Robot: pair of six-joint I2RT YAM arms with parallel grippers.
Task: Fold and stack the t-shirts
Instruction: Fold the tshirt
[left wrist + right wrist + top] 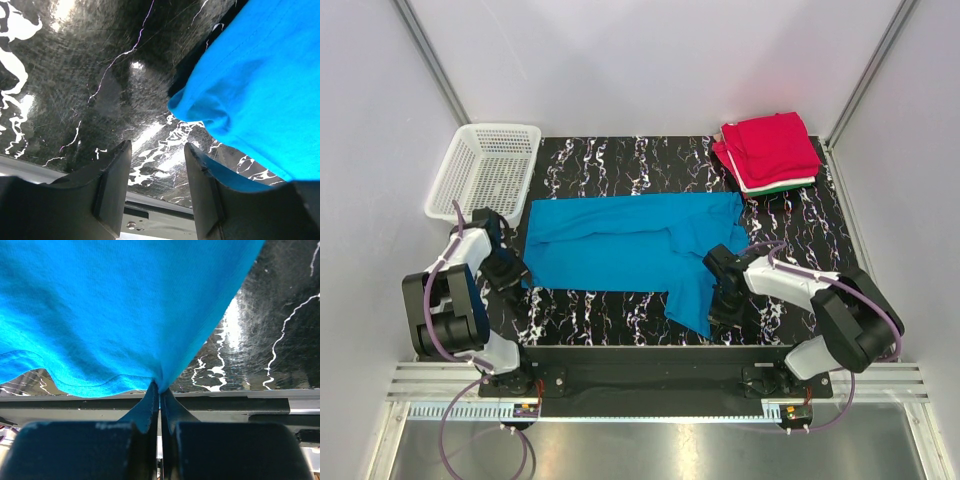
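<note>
A bright blue t-shirt (620, 245) lies spread across the dark marbled table (620, 160), with one part trailing toward the near edge. My right gripper (720, 298) is shut on the hem of that trailing part; in the right wrist view the blue t-shirt (125, 305) bunches into the right gripper (160, 385). My left gripper (510, 270) sits at the shirt's near left corner. In the left wrist view the left gripper (157, 147) is open with only table between its fingers, and the blue t-shirt (260, 85) lies just right of it. Folded t-shirts (770, 150), red on top, are stacked at the far right.
A white mesh basket (485, 172) stands at the far left corner, just beyond the left arm. The table's near metal rail (650, 355) runs right behind both grippers. White walls enclose the table on three sides.
</note>
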